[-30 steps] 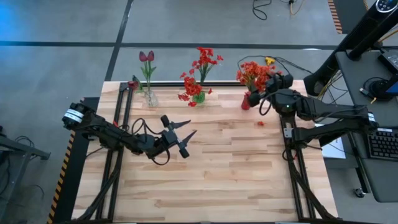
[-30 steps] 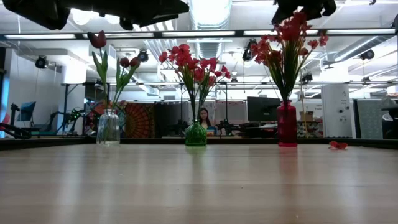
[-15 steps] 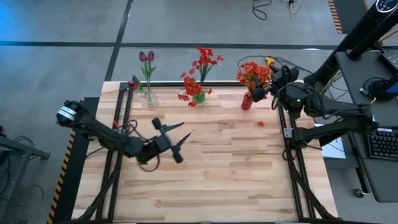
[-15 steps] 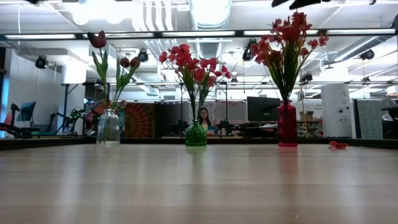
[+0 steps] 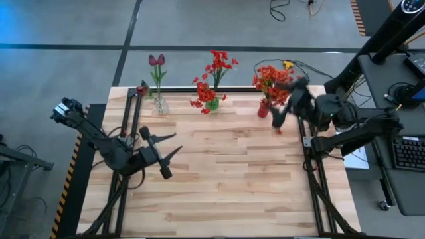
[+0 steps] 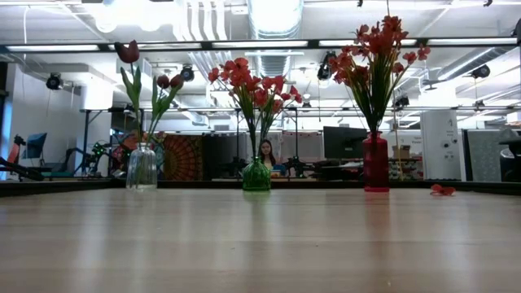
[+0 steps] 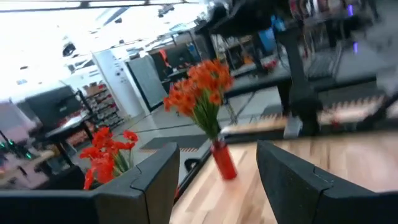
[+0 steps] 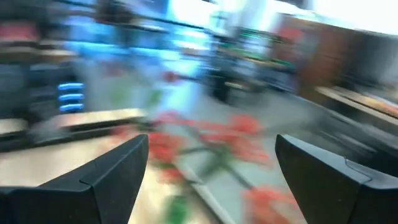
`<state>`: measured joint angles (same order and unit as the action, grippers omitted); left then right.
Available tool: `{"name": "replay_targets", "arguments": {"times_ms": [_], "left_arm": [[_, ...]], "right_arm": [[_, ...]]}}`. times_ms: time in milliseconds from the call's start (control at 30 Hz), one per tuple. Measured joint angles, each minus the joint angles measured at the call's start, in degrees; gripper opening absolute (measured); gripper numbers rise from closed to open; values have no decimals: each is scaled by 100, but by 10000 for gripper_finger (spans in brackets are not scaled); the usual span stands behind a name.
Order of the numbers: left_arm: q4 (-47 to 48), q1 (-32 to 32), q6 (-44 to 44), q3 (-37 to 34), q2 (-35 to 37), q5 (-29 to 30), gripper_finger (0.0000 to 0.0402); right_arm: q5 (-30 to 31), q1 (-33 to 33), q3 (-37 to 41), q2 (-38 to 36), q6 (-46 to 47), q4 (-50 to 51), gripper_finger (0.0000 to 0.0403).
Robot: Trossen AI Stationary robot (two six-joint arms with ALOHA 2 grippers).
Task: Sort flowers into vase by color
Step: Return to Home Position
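Three vases stand along the table's far edge. A clear vase (image 5: 159,105) holds dark maroon tulips (image 6: 129,52). A green vase (image 6: 256,175) holds bright red blooms (image 5: 218,63). A red vase (image 6: 375,163) holds orange blooms (image 7: 199,93). My left gripper (image 5: 174,145) hovers open above the table's left half, nothing between its fingers (image 7: 217,180). My right gripper (image 5: 280,114) hangs open just near-right of the red vase, blurred, also with nothing in it (image 8: 211,168). Neither gripper shows in the low view.
A small red petal (image 5: 278,131) lies on the wood right of the red vase and also shows in the low view (image 6: 443,190). Black frame rails (image 5: 129,119) run along the table's left and right sides. A person sits far behind the table.
My left gripper has drawn back toward the table's left edge and risen, staying open. My right gripper has risen out of the low view above the orange blooms and swung toward the table's near side beside the red vase, still open. The flowers and vases have not moved.
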<state>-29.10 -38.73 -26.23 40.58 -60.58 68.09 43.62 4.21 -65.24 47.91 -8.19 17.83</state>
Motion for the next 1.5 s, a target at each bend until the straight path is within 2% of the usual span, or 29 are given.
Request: {"name": "replay_targets", "arguments": {"times_ms": [67, 133, 267, 367, 467, 567, 700, 833, 933, 1033, 1167, 1300, 1500], "left_arm": [[89, 36, -88, -81, 7, -19, 196], [57, 225, 67, -88, 117, -241, 196], [653, 560, 163, -89, 550, -1434, 196], [1257, 701, 348, -96, 1076, -1541, 196], [1526, 728, 395, -204, 1596, -2097, 196], [1495, 840, 358, -452, 2118, -2832, 196], [846, 1395, 386, -1024, 2607, -3212, 196], [391, 2212, 753, -1581, 2785, -4103, 196], [492, 2884, 1187, -1755, 2869, -4590, 196], [1077, 3299, 1472, -1844, 3075, -4953, 196], [1779, 3304, 1625, -1820, 3648, -5624, 196], [2136, 3288, 1623, -1814, 4393, -5824, 196], [2906, 3288, 1741, -1823, 5497, -5842, 196]], "right_arm": [[-798, 117, 242, -24, -186, -317, 343], [-1286, 206, 532, -86, -241, -715, 343], [-1523, 296, 1052, -403, -473, -1130, 343], [-1613, 297, 1517, -791, -487, -1118, 343], [-2338, 293, 2136, -1238, -496, -1469, 343], [-2957, 270, 2782, -1532, -510, -2427, 343], [-3004, 219, 3414, -1661, -543, -3267, 343], [-3006, 136, 3734, -1696, -470, -3535, 343], [-3012, 110, 3843, -1757, -329, -3574, 343], [-3062, 112, 3955, -1760, -182, -3581, 343], [-3261, 112, 4163, -1803, -28, -3567, 343], [-3648, 116, 4396, -2003, 95, -3689, 343], [-3657, 112, 4930, -2564, 85, -4188, 343]]}}
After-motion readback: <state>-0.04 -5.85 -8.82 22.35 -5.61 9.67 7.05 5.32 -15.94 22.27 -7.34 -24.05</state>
